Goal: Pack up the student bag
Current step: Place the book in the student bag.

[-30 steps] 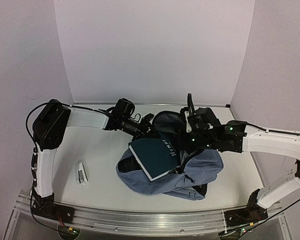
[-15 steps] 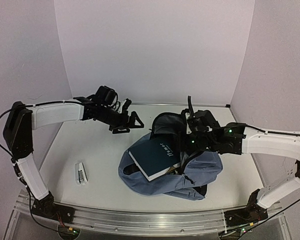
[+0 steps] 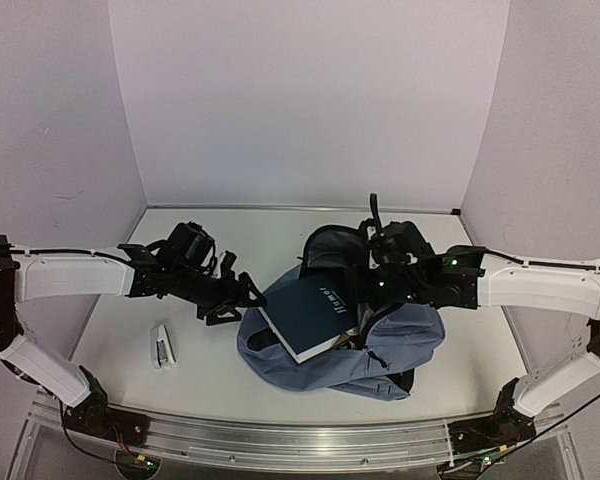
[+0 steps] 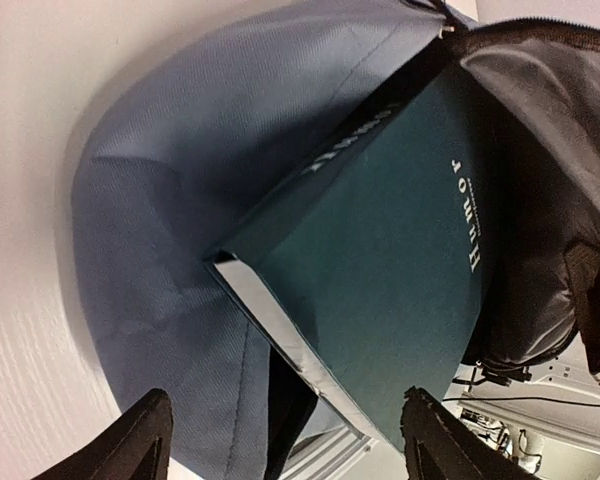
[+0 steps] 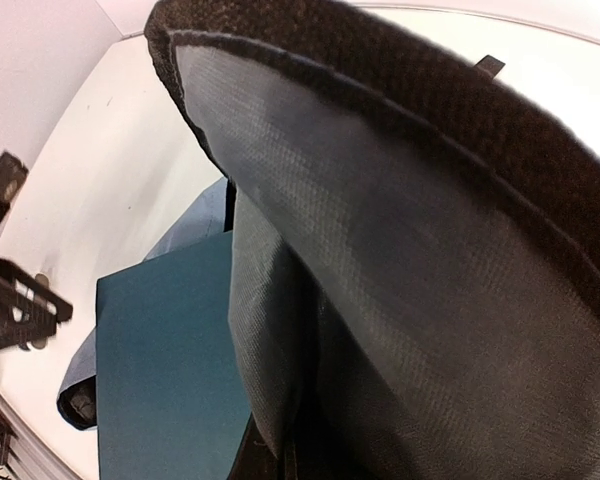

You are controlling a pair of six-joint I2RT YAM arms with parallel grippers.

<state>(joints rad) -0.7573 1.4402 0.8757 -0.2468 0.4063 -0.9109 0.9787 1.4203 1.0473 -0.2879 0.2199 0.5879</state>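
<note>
The student bag (image 3: 400, 345), blue-grey with dark lining, lies at the table's middle with its mouth held up. A dark teal book (image 3: 310, 315) leans half inside the mouth, with one corner sticking out toward the left. My left gripper (image 3: 230, 297) hovers just left of that corner, open and holding nothing. The left wrist view shows the book (image 4: 380, 260) and the bag (image 4: 170, 200) beyond the spread left gripper (image 4: 285, 415). My right gripper (image 3: 378, 268) is shut on the bag's upper flap. In the right wrist view the dark lining (image 5: 400, 250) hides its fingers.
A small white stapler (image 3: 162, 346) lies on the table at the near left, below the left arm. Lilac walls close in the back and both sides. A metal rail (image 3: 280, 440) runs along the near edge.
My left gripper has let go at the bag's back rim, swung out left and come nearer, now open beside the book's corner. The book has sunk slightly. The right arm has held still.
</note>
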